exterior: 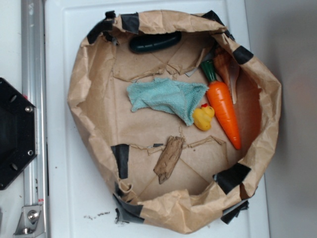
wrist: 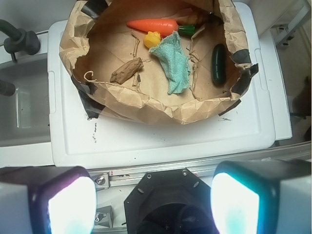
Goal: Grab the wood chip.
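The wood chip [exterior: 169, 158] is a small rough tan-brown chunk lying on the floor of a crumpled brown paper basin [exterior: 91, 106], near its front. It also shows in the wrist view [wrist: 126, 70]. My gripper [wrist: 153, 202] is open and empty. Its two glowing pads [wrist: 73, 204] stand wide apart, high above the robot base and well short of the basin. The gripper does not show in the exterior view.
In the basin lie an orange carrot [exterior: 224, 106], a yellow rubber duck [exterior: 203, 117], a teal cloth [exterior: 166, 96] and a dark green cucumber [exterior: 155, 42]. The basin sits on a white platform [exterior: 64, 198]. The black robot base [exterior: 15, 134] and a metal rail [exterior: 34, 114] are at left.
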Robot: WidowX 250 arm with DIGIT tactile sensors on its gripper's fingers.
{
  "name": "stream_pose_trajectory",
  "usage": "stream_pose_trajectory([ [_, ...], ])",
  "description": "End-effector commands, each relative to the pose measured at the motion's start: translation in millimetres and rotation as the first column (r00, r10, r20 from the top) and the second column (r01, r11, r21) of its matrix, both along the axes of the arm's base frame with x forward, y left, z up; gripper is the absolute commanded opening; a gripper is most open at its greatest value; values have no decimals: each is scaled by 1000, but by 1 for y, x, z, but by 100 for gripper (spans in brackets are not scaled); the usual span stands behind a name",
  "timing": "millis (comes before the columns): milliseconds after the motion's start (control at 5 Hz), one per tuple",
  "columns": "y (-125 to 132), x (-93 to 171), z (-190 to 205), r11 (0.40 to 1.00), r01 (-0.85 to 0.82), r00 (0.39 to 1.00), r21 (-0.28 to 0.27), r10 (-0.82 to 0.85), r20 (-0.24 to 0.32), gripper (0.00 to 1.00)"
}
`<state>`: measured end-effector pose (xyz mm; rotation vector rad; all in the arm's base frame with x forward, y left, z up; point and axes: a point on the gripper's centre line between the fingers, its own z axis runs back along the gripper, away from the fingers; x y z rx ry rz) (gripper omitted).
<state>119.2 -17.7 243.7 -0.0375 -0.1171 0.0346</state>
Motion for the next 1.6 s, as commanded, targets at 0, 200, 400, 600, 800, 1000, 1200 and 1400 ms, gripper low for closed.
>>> stream_pose_trajectory([
  [0, 0, 0, 0, 1000, 0, 1000, 0, 0, 0, 100],
  [200, 2, 43, -50, 990, -106, 992, 93, 112, -61, 100],
  [400, 1, 74, -83, 964, -246, 965, 97, 253, -66, 100],
  [600, -2, 98, -106, 938, -342, 935, 56, 345, -85, 100],
  [800, -4, 109, -128, 910, -411, 910, 51, 413, -40, 100],
  [1000, -1, 128, -152, 892, -451, 893, -29, 451, -5, 100],
  [1200, -11, 147, -172, 887, -453, 891, -92, 455, -3, 100],
  [1400, -33, 152, -193, 909, -401, 916, -116, 397, -53, 100],
])
